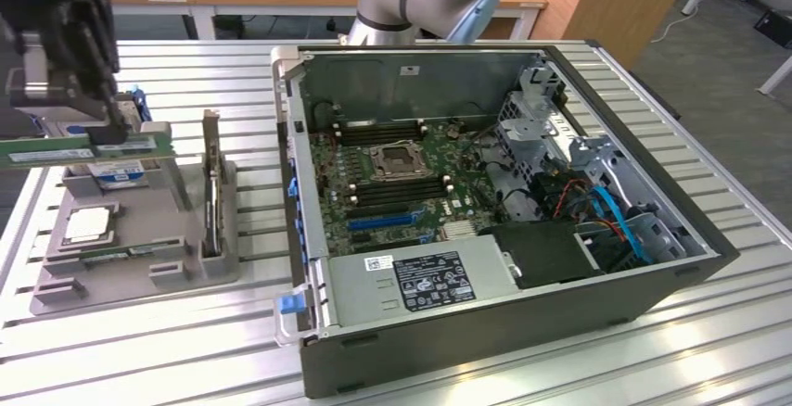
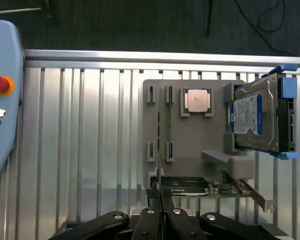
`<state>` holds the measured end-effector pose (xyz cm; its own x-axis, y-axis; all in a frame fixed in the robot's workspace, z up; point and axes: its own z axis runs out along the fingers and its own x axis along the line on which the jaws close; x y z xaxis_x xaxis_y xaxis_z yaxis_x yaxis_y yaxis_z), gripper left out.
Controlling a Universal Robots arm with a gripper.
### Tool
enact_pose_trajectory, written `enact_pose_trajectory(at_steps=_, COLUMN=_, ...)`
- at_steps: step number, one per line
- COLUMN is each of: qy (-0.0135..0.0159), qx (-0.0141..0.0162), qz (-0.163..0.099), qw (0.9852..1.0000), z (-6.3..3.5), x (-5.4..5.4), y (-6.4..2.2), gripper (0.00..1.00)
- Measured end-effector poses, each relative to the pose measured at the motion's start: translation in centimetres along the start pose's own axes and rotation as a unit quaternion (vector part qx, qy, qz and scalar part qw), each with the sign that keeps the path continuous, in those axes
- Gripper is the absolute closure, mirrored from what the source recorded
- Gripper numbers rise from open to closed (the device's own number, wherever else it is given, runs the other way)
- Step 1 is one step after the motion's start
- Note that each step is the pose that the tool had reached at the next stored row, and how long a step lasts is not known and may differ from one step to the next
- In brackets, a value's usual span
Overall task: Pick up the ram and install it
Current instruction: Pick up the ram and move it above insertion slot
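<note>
Your gripper (image 1: 111, 131) has its jaws clamped on the ram (image 1: 62, 153); clip the computer case (image 1: 520, 327) and it could twist loose.

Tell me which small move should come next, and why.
Probably carry the ram toward the exterior view's right: the gripper holds it lifted above the grey holder, and the memory slots lie inside the open computer case.

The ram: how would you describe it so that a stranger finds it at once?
Look at the grey holder on the exterior view's left, beside the open computer case. Above it the gripper grips the ram: a long, thin green stick with a pale label, held in the air, unlike the taller card standing in the holder.
</note>
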<state>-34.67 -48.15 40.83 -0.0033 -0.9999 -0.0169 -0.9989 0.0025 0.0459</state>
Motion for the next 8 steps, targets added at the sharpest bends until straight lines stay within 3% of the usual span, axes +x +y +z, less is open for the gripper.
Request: enact_pose_trajectory(at_steps=8, qy=0.0001, qx=-0.0001, qz=-0.002, qw=1.0, z=-0.12, x=0.0, y=-2.55, gripper=0.88)
